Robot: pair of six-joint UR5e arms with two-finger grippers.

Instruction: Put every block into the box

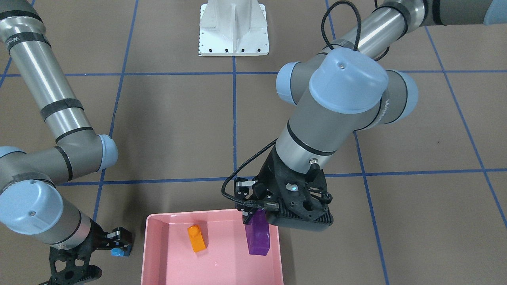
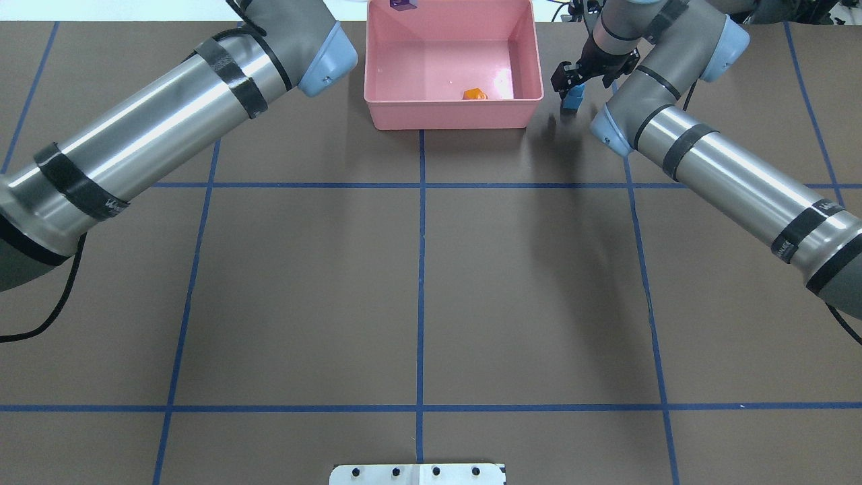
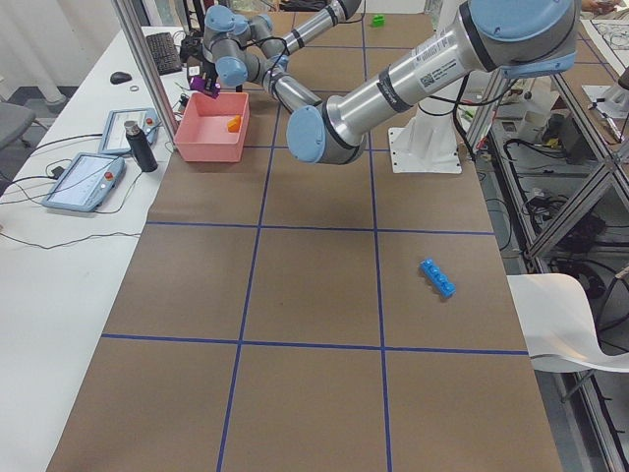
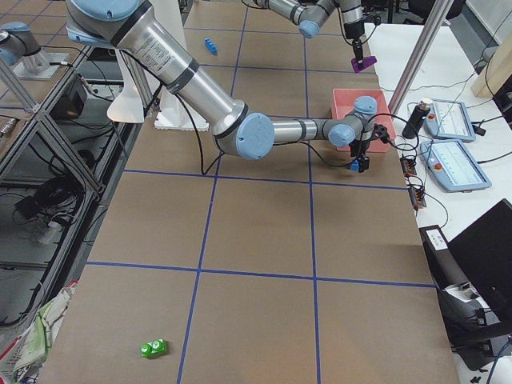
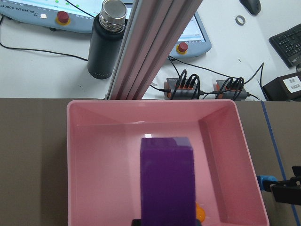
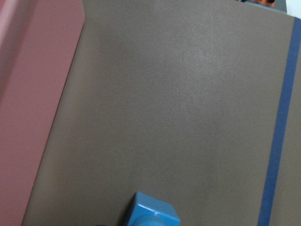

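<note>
Lower middle of the front view: the left gripper (image 1: 253, 217) clamps the purple block (image 1: 258, 237) between its jaws above the pink box (image 1: 158, 257), beside the orange block (image 1: 197, 238). Lowering it near the box floor before release should prevent a bounce. Lower left, the right gripper (image 1: 120, 246) closes in on the blue cube (image 1: 117, 251) just outside the box.

An orange block (image 2: 475, 94) lies in the pink box (image 2: 448, 114); beside it the right claw (image 2: 571, 91) closes in on a blue cube (image 2: 572, 102).
</note>
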